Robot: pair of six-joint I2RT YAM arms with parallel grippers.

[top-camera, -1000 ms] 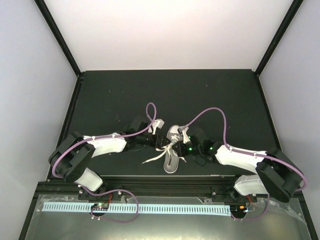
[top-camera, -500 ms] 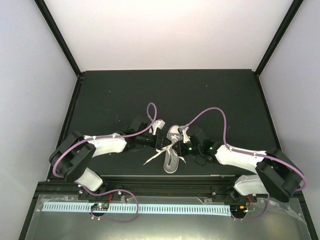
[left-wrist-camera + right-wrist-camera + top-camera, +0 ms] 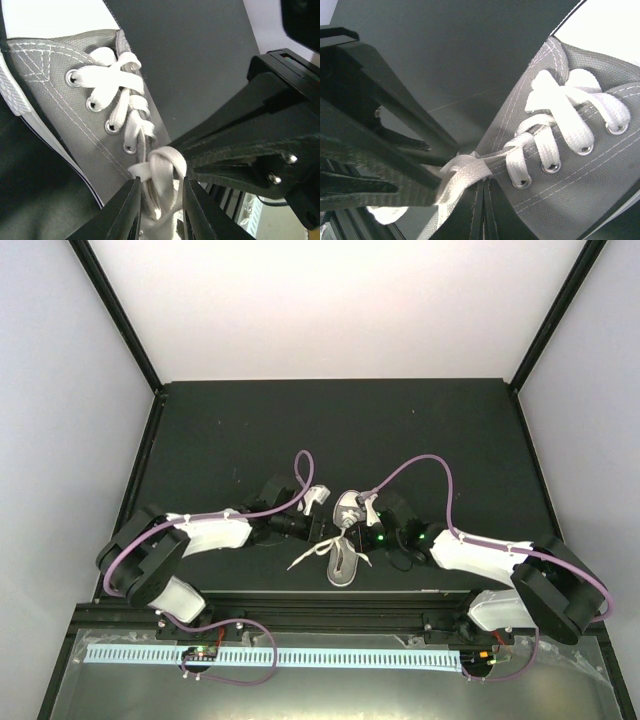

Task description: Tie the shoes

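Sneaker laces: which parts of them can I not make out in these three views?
Top external view: the crossing of the laces is too small, and the left gripper and the right gripper cover it.
Left wrist view: the bottom edge cuts off the heel of the sneaker; whether the left gripper pinches the laces is unclear.
Right wrist view: the ends of the laces pass behind the left gripper and off the bottom edge.

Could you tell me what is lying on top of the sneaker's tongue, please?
White laces criss-cross over it and bunch between the left gripper's fingers at the top. What lies beneath them is almost wholly hidden.
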